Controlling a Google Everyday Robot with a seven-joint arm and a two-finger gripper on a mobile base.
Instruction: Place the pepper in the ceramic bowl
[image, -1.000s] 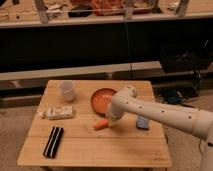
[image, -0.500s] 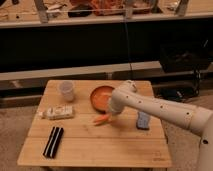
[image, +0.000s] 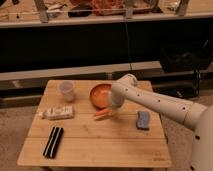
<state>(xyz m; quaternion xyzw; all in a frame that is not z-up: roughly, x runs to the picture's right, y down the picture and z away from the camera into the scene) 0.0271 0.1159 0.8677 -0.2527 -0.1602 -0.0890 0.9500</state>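
Closest to you on the wooden table (image: 100, 150), well off to the front-left of the ceramic bowl (image: 96, 95), there's a pair of black bars (image: 52, 141) lying side by side. Moving back, a blue sponge (image: 143, 120) sits front-right of the bowl, and a white packet (image: 57, 112) lies front-left of it. The pepper (image: 101, 114) is just in front of the bowl, outside its rim, roughly level, with one end poking out to the left as you look at it. The gripper (image: 109, 109) is right at the pepper's other end, by the bowl's front edge, with its fingers closed on the pepper. You can't really tell if the pepper touches the tabletop or hangs just above it. The white arm (image: 155, 102) reaches in from the right of the bowl. A pale cup (image: 66, 90) stands upright left of the bowl, apart from it. Behind the bowl, past the table, there's a dark shelf unit (image: 100, 45) with clutter on top.
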